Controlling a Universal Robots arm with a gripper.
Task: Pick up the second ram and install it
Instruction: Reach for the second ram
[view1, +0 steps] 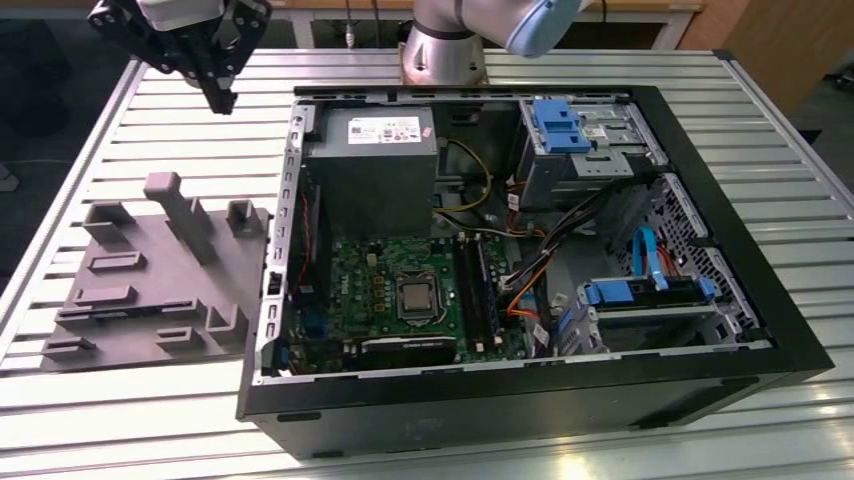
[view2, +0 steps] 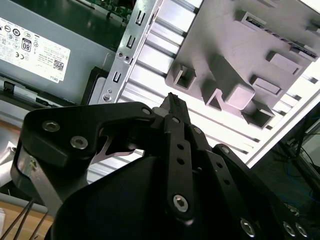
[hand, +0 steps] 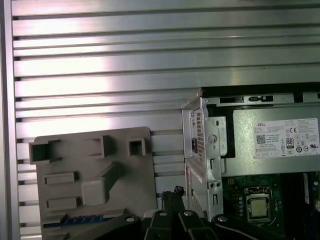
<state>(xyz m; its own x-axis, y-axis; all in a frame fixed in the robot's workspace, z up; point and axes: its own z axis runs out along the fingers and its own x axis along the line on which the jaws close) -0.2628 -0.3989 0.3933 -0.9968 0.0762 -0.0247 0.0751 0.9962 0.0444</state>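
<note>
Second ram (hand: 75, 219) appears as a thin blue-green strip lying in a slot of the grey tray (hand: 125, 170), along the tray side farthest from the table's far edge. It is hard to make out in the exterior view. The tray sits on the table (view1: 80, 420) near the edge on the exterior view's left, just beside the open case (view1: 534, 390).

The end effector (view1: 218, 98) hangs high over the table's far corner on the exterior view's left, well apart from the tray. In both wrist views its fingers are drawn together to a narrow tip (view2: 172, 102), with nothing seen between them.

Risks, as I judge them:
- With the fingers this close together, a descent would land on the ram's edge or the tray instead of straddling the stick.
- The tray's raised blocks (view1: 180, 215) stand near the slot and could catch a finger on a skewed approach.
- The stick is slim, so an off-centre grip may let it tilt or slip.
- The case wall is close to the tray, and cables (view1: 534, 275) lie near the black slots (view1: 474, 290). A tilted stick could snag or seat crooked.
</note>
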